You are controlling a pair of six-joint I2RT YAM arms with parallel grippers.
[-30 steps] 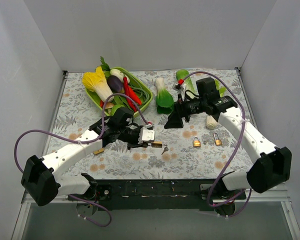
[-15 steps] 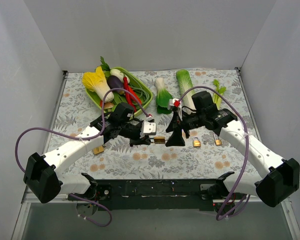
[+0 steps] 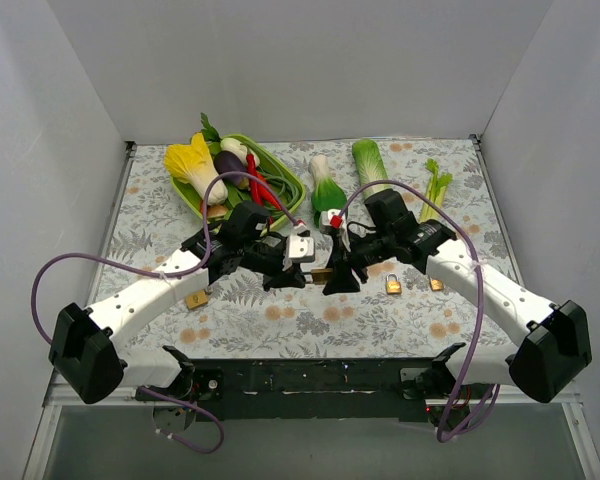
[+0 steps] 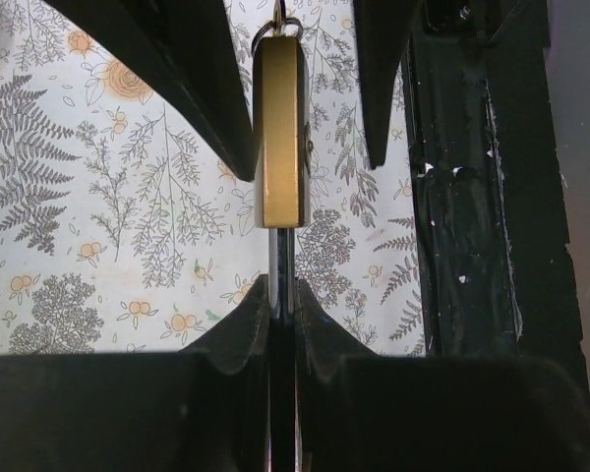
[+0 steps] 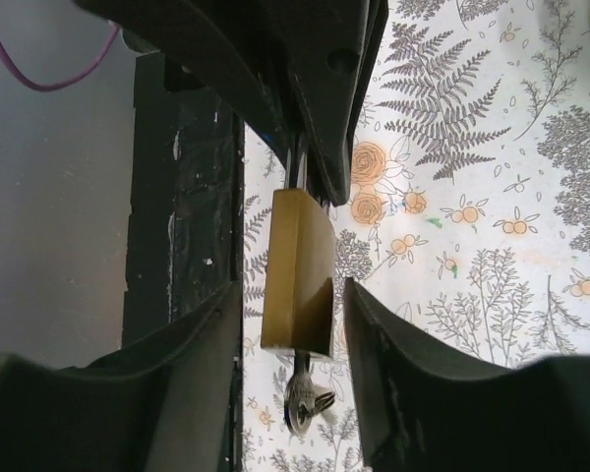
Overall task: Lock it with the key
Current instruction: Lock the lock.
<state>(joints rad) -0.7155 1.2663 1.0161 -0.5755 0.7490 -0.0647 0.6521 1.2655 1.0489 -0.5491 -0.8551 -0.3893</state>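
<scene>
- Left gripper [image 4: 282, 290] is clamped tight on the thin steel shackle [image 4: 282, 251]. That holds the padlock [image 4: 280, 128] out rigid, key end toward the other arm.
- The padlock is a flat brass slab, smooth with rounded edges. It's held in the air, near-right of the green tray [image 3: 298, 188].
- Right gripper [image 5: 295, 290] is part-open, black fingers straddling the brass body with a sliver of gap on each side.
- Key [image 5: 305, 398] is small bright metal at the padlock's end opposite the shackle. Probably seated in the keyway, but the view's too tight to confirm.
- Matte floral cloth [image 4: 128, 197] lies underneath.
</scene>
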